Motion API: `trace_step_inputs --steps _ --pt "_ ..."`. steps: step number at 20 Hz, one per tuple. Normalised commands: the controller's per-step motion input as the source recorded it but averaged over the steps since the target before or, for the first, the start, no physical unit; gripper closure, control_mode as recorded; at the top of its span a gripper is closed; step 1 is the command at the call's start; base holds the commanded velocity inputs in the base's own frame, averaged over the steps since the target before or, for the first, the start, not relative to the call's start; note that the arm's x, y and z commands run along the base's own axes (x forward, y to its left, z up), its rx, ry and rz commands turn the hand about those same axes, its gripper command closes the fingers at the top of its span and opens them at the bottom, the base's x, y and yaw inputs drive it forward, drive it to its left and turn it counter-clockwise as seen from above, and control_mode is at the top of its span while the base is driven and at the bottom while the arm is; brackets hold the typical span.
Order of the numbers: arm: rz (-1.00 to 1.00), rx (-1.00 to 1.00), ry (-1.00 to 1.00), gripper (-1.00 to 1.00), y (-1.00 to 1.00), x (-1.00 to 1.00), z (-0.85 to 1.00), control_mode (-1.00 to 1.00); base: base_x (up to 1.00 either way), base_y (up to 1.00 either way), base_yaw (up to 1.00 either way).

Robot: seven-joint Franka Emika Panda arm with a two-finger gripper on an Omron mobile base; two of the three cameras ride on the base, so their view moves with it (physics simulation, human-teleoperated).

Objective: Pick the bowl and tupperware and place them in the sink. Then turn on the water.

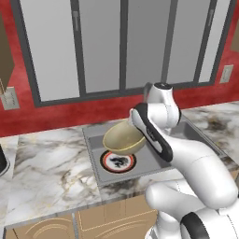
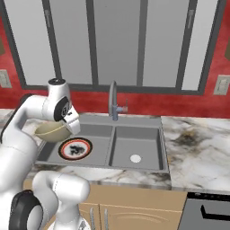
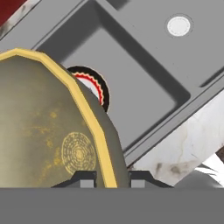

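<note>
One round olive-gold bowl with a yellow rim (image 3: pixel 48 127) fills the left of the hand view, its rim pinched in the nearly closed jaws of the gripper (image 3: pixel 112 178). It hangs tilted over the left basin of one grey metal double-basin sink (image 2: pixel 137 134), partly hiding one red-and-white tupperware (image 2: pixel 75 148). One slim grey faucet (image 2: pixel 113 101) stands behind on the marble bench (image 2: pixel 197 143).

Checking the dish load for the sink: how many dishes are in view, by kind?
Bowl, held by its rim in the hand over the sink: 1
Tupperware, in the left basin: 1
Total: 2
</note>
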Motion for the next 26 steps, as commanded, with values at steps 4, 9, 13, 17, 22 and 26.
trace_step_inputs --steps 4,9,13,17,22,26 --pt "0.0 0.0 0.07 1.0 -0.29 0.04 -0.18 -1.0 0.0 0.0 0.0" --pt "0.0 0.0 0.1 1.0 -0.1 0.01 -0.1 -1.0 0.0 0.0 0.0" --pt "0.0 0.0 0.09 1.0 0.0 0.15 -0.17 -1.0 0.0 0.0 0.0" --pt "0.0 0.0 0.03 1.0 0.0 0.22 -0.17 -1.0 0.0 0.0 0.0" --pt "0.0 0.0 0.04 1.0 0.0 0.25 -0.21 -1.0 0.0 0.0 0.0" --pt "0.0 0.0 0.05 1.0 0.0 0.21 -0.23 -1.0 0.0 0.0 0.0"
